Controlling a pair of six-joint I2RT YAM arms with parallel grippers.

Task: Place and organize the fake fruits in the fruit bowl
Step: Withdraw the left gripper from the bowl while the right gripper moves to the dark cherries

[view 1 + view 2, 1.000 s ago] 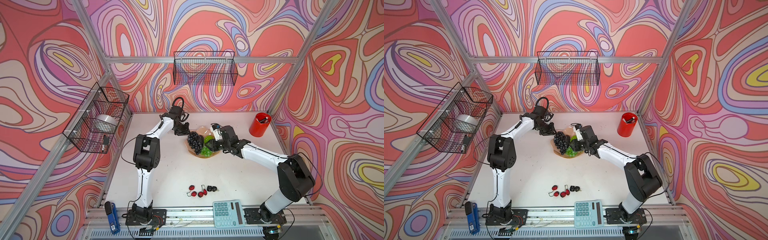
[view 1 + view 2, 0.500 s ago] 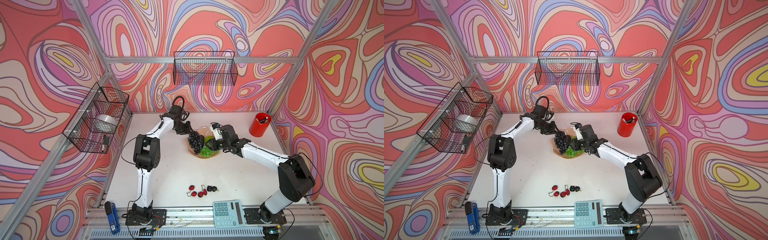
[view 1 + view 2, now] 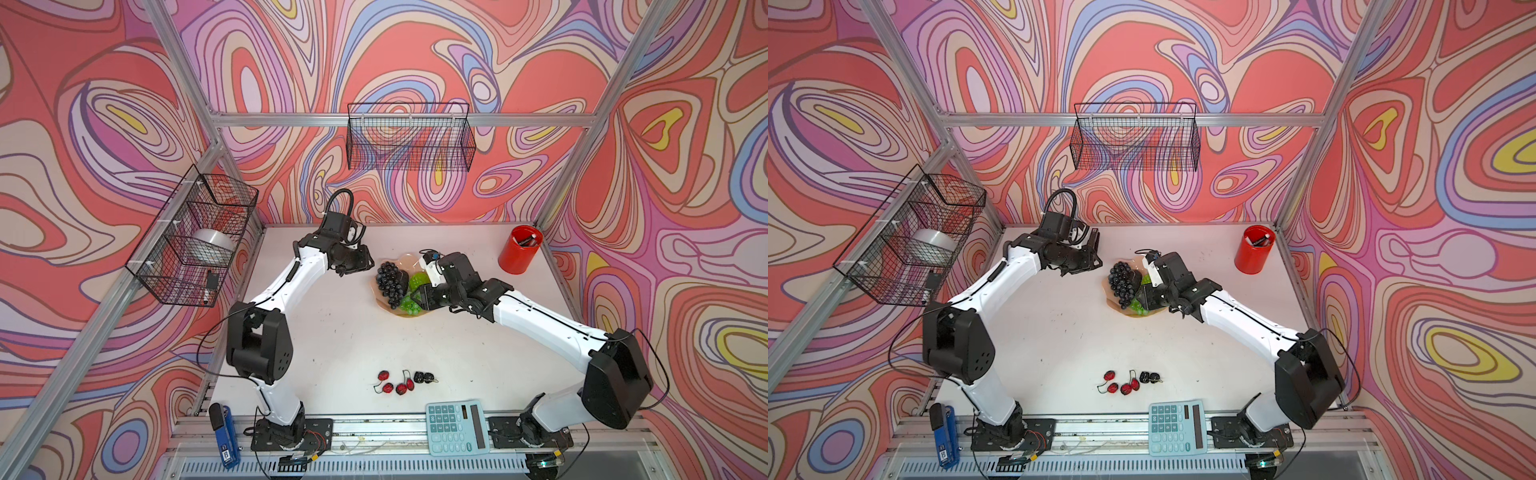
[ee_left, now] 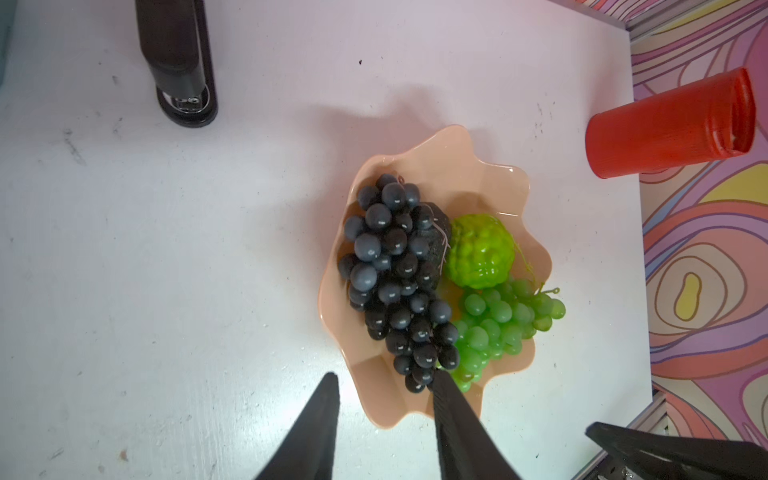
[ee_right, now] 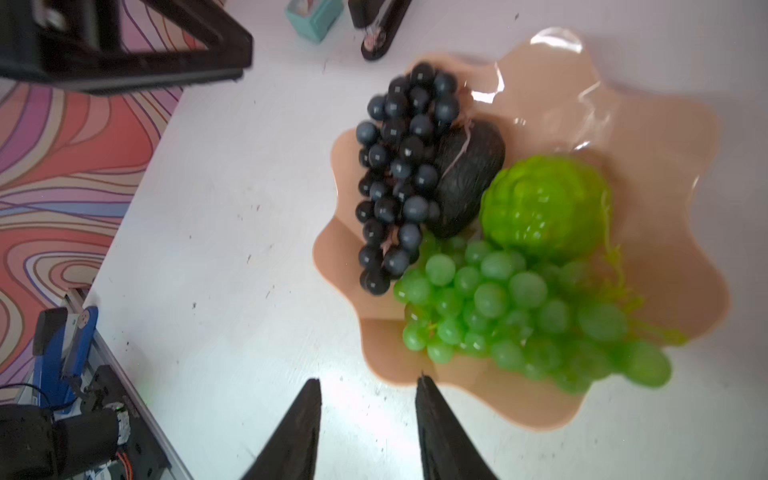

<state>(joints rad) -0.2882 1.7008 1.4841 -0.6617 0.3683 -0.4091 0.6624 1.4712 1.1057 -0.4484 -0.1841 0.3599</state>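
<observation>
Your left gripper (image 4: 383, 376) and right gripper (image 5: 368, 380) both stood spread and empty at the edge of the fruit bowl (image 4: 478, 183), which held the purple grape bunch (image 4: 395, 270), green grape bunch (image 5: 498, 307), avocado (image 5: 465, 178) and bumpy green ball (image 5: 544, 203). The cherries (image 3: 401, 389) and black berries (image 3: 423, 377) lay on the table (image 3: 353, 332) well apart, near the calculator (image 3: 455, 426). They looked light, hard and apt to roll; a pinch on a cherry's body seemed safer than its thin stem.
</observation>
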